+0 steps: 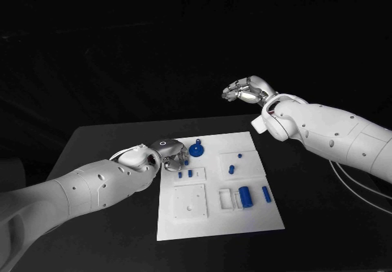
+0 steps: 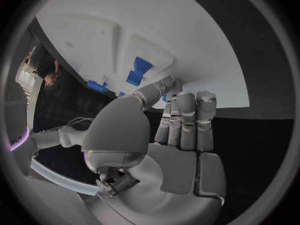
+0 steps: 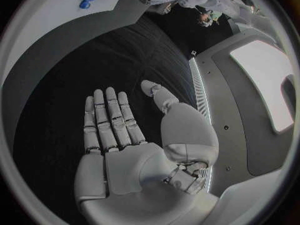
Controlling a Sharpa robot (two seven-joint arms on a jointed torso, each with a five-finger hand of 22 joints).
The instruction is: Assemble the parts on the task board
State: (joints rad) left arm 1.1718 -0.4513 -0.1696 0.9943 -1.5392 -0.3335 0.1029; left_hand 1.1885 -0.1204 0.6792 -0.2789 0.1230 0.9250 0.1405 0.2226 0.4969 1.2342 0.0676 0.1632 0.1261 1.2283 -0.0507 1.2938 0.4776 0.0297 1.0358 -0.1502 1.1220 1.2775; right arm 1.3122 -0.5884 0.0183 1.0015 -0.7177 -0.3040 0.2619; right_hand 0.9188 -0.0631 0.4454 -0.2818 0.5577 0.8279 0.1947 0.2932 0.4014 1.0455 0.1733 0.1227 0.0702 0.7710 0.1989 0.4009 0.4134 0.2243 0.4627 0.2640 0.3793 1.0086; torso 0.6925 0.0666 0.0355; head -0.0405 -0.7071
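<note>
At the centre of the head view lies the task board (image 1: 249, 218), a white plate with blue parts scattered over it: a round disc-shaped part (image 1: 197, 151) near its upper left corner, small pegs (image 1: 231, 168) in the upper middle, and a cylinder (image 1: 245, 196) lying by a recess lower right of centre. Over the board's upper left edge sits the left hand (image 1: 161, 156), fingers curled and together in its wrist view, gripping nothing visible; it seems placed to reach the small parts beside it. High in the upper right of the frame, well apart from the board, the right hand (image 3: 134, 135) is partly open and empty, apparently parked out of the way.
</note>
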